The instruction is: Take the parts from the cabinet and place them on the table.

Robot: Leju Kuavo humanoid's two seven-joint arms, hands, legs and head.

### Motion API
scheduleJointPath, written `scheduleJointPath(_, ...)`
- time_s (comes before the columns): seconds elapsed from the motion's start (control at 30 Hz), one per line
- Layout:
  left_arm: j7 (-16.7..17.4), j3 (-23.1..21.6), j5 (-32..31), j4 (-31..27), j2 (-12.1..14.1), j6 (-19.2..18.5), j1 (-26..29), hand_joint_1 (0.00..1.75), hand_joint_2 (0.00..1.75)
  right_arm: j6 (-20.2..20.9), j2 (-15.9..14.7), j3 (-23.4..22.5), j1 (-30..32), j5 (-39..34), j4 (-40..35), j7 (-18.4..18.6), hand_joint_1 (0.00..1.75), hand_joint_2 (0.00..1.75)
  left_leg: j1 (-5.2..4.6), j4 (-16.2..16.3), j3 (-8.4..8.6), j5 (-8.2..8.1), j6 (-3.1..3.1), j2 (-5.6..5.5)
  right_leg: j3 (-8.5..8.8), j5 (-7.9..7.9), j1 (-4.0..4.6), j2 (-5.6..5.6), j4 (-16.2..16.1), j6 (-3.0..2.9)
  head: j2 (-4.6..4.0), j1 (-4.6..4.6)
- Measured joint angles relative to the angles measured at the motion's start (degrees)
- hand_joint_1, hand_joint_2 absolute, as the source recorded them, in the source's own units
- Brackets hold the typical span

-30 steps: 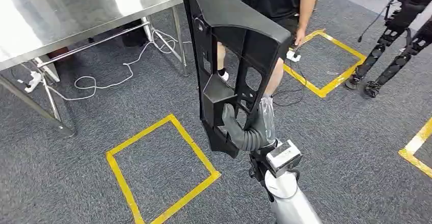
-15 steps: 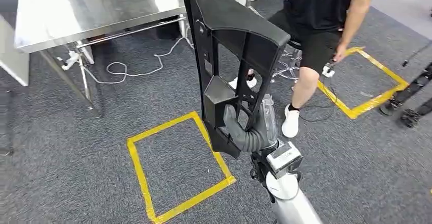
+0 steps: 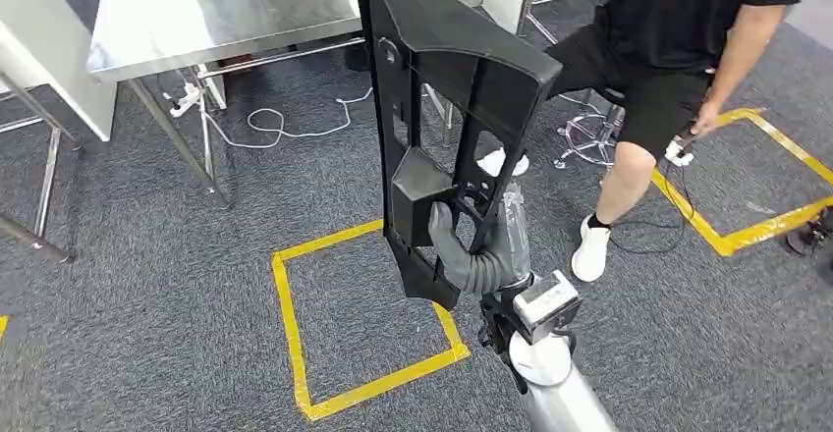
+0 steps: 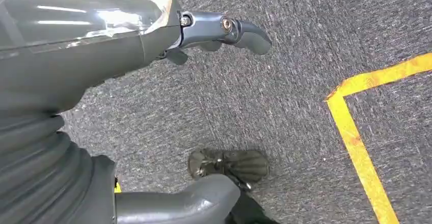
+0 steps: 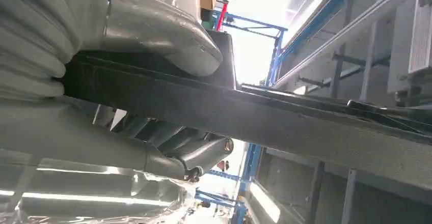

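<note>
Above the grey carpet, the right robot hand clenched the tall black ribbed plastic panel upright, best kept vertical and carried to the far-left steel counter; the left robot hand hung released.

Large black plastic frame part upright in the right hand; steel-topped table behind at left; yellow tape square on carpet below; seated person at right.

Seated person, yellow floor tape, white cable
</note>
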Motion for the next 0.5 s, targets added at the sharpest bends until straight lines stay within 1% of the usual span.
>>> scheduleJointPath(0.03,-0.11,0.00,0.00,0.00,0.04,-0.11,-0.18,0.00,1.75,-0.09,0.00,0.00,0.04,0.02,0.00,0.00,1.75,1.75,-0.37,-2.27,1.39,-0.43,0.24,0.66,-0.03,-0.22,0.44,-0.24,0.01,0.34,-0.02,0.09)
scheduleJointPath(0.07,-0.28,0.00,0.00,0.00,0.04,-0.24,-0.04,0.00,1.75,-0.22,-0.02,-0.07,-0.02,0.00,0.00,0.00,1.75,1.75,-0.55,-2.57,1.21,-0.19,0.64,0.11,0.03,-0.35,0.64,-0.50,0.01,0.61,-0.02,0.32)
scheduleJointPath(0.1,-0.33,0.00,0.00,0.00,0.04,-0.24,0.03,0.00,1.75,-0.35,0.09,-0.09,0.08,-0.02,0.00,-0.04,1.75,1.75,-0.72,-2.43,1.15,-0.23,0.83,-0.05,0.08,-0.32,0.61,-0.77,0.00,0.73,-0.02,0.15)
scheduleJointPath(0.13,-0.37,0.00,0.02,0.00,0.07,-0.26,0.06,0.00,1.75,-0.42,0.13,-0.09,0.15,-0.04,0.00,-0.04,1.75,1.75,-0.89,-2.42,1.09,-0.34,1.12,-0.35,0.22,-0.29,0.44,-1.02,-0.19,1.11,-0.02,0.28)
scheduleJointPath(0.17,-0.44,0.00,0.09,0.00,0.07,-0.26,0.10,0.00,1.75,-0.57,0.24,-0.11,0.14,-0.22,-0.04,-0.04,1.75,1.75,-0.90,-2.86,1.30,-0.13,1.49,-0.64,0.50,-0.24,0.54,-1.31,-0.51,1.43,-0.02,0.11)
scheduleJointPath(0.2,-0.59,0.00,0.09,0.00,0.07,-0.28,0.18,0.00,1.75,-0.75,0.35,-0.31,0.24,-0.46,-0.18,0.02,1.75,1.75,-0.04,-3.91,2.07,0.48,2.09,-0.81,0.13,-0.75,0.91,-0.69,0.01,1.79,0.00,0.33)
scheduleJointPath(0.23,-0.79,0.00,0.09,-0.02,0.00,-0.33,0.10,0.00,1.75,-1.01,0.37,-0.50,0.23,-0.77,-0.22,-0.02,1.75,1.75,-0.31,-4.25,2.32,0.55,2.24,-0.99,-0.32,-1.83,0.61,1.12,1.92,1.69,-0.02,0.41)
scheduleJointPath(0.27,-0.85,0.00,0.09,0.00,0.02,-0.46,-0.04,0.00,1.75,-1.12,0.37,-0.63,0.23,-1.07,-0.28,-0.04,1.75,1.75,-0.22,-4.21,2.33,0.67,2.60,-1.20,-2.24,-3.66,0.42,2.41,5.83,1.34,0.00,0.44)
scheduleJointPath(0.3,-1.01,0.00,0.09,0.00,0.02,-0.57,-0.15,0.00,1.75,-1.14,0.31,-0.79,0.40,-1.27,-0.28,-0.04,1.75,1.75,-0.23,-4.20,2.33,0.62,2.69,-1.57,-4.51,-5.46,0.28,2.98,10.37,1.16,0.00,0.65)
scheduleJointPath(0.33,-1.09,0.00,0.11,0.00,0.02,-0.63,-0.14,0.00,1.75,-1.16,0.22,-0.90,0.71,-1.42,-0.26,0.04,1.75,1.75,-0.27,-4.20,2.30,0.59,2.73,-1.96,-6.81,-6.89,0.14,3.26,14.64,1.17,-0.02,0.65)
scheduleJointPath(0.37,-1.16,0.00,0.11,0.00,0.02,-0.72,-0.07,0.00,1.75,-1.16,0.09,-0.98,1.00,-1.46,-0.26,0.04,1.75,1.75,-0.28,-4.19,2.31,0.57,2.71,-2.33,-8.38,-7.36,0.07,3.37,17.35,1.53,-0.02,0.68)
scheduleJointPath(0.4,-1.18,0.00,0.11,0.00,0.02,-0.76,0.02,0.00,1.75,-1.16,0.00,-1.09,1.12,-1.46,-0.26,0.04,1.75,1.75,-0.28,-4.16,2.33,0.56,2.69,-2.66,-8.49,-6.65,0.05,3.37,16.92,2.04,0.00,0.65)
scheduleJointPath(0.43,-1.18,0.00,0.11,0.00,0.00,-0.76,0.03,0.00,1.75,-1.16,0.00,-1.18,1.12,-1.46,-0.26,0.04,1.75,1.75,-0.28,-4.13,2.37,0.52,2.63,-3.04,-7.18,-4.84,-0.06,3.37,13.68,2.72,-0.02,0.70)
scheduleJointPath(0.47,-1.20,0.00,0.11,0.00,-0.04,-0.79,0.02,0.00,1.75,-1.16,0.00,-1.25,1.11,-1.46,-0.28,0.04,1.75,1.75,-0.28,-4.08,2.48,0.45,2.53,-3.34,-4.90,-2.54,-0.16,3.38,8.71,3.33,-0.02,0.68)
scheduleJointPath(0.5,-1.20,0.00,0.11,0.00,-0.07,-0.79,0.01,0.00,1.75,-1.16,0.00,-1.31,1.09,-1.46,-0.28,0.04,1.75,1.75,-0.28,-3.95,2.59,0.29,2.30,-3.62,-2.18,-0.19,-0.35,3.42,2.88,3.76,-0.02,0.70)
